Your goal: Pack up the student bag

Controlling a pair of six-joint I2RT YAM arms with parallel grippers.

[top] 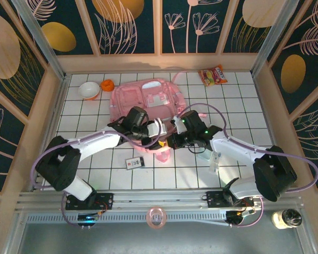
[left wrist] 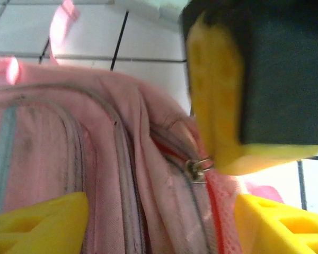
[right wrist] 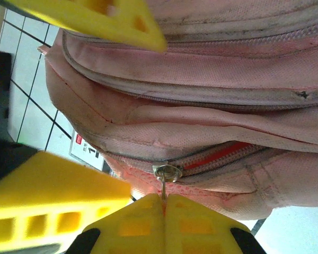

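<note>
Tiles lie bare to the right of the student bag, which rests flat at the middle of the surface, toward the back wall. At the bag's near edge the right pincer is closed on the zip pull. The left pincer stands open just beside it, gripping nothing. A small box lies near the bag's front left corner. A bowl and a snack packet sit by the back edge.
</note>
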